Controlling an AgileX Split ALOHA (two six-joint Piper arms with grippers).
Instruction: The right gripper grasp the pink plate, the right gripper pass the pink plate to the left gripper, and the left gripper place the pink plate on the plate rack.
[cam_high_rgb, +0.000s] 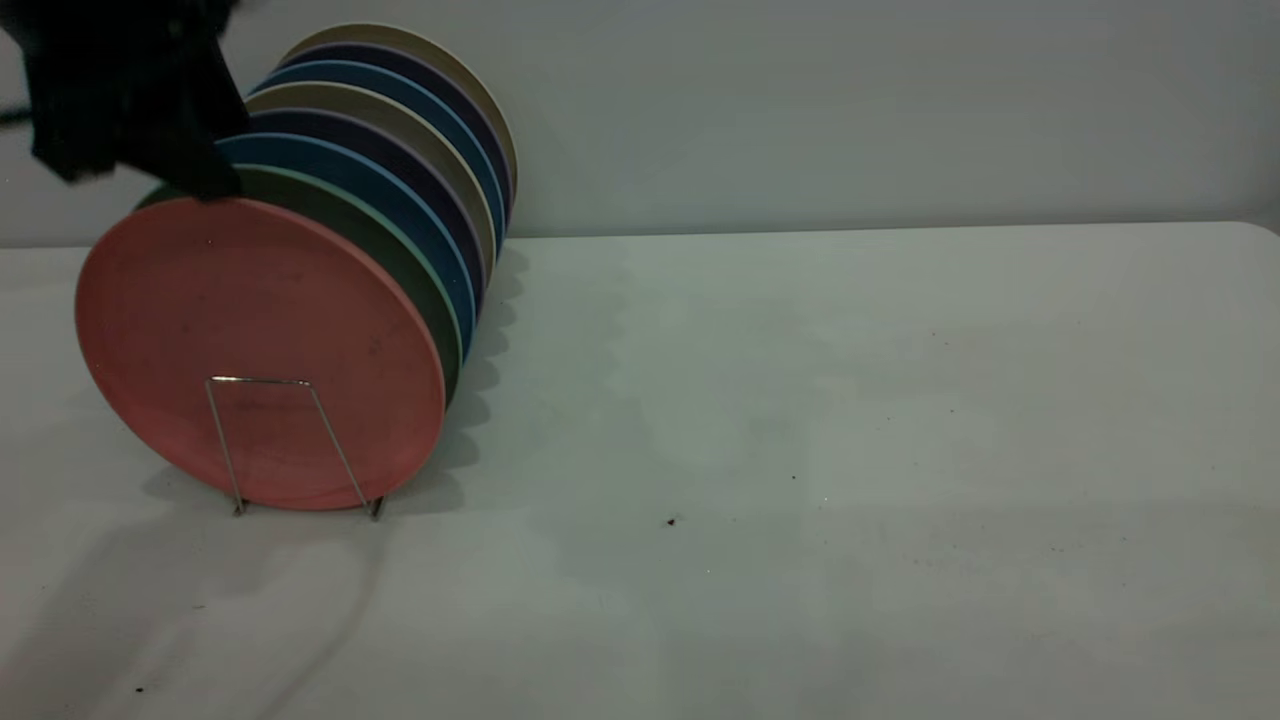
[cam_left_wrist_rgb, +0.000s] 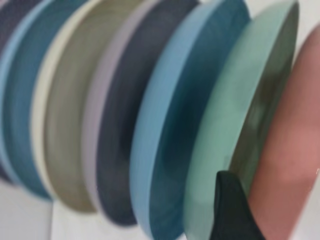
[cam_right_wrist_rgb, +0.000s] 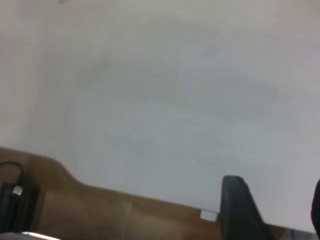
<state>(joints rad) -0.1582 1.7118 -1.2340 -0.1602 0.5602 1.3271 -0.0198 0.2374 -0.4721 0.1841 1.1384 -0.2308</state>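
The bare white table (cam_high_rgb: 800, 450) fills the near part of the scene. On its left side the pink plate (cam_high_rgb: 255, 350) stands on edge at the near end of a row of plates, its face toward the camera. It sits in the plate rack (cam_high_rgb: 290, 445), whose front wire loop crosses the plate's lower half and keeps it from rolling or tipping forward. Directly behind it stands a green plate (cam_high_rgb: 400, 265), then blue, dark purple and beige ones running back toward the wall, each leaning the same way in its own slot.

The left gripper (cam_high_rgb: 205, 180) hangs over the top rim of the pink plate at the far left, its tip touching or just above the rim. In its wrist view one black finger (cam_left_wrist_rgb: 232, 210) lies in the gap between the green plate and the pink one. The claw is no longer closed on the rim and has already loosened. Judging by how squarely the plate stands, the placing looks about done, and the gripper has let go and is moving away.

The right gripper (cam_right_wrist_rgb: 272, 210) is out of the exterior view. Its own camera shows it over the table's edge, fingers apart and holding nothing.
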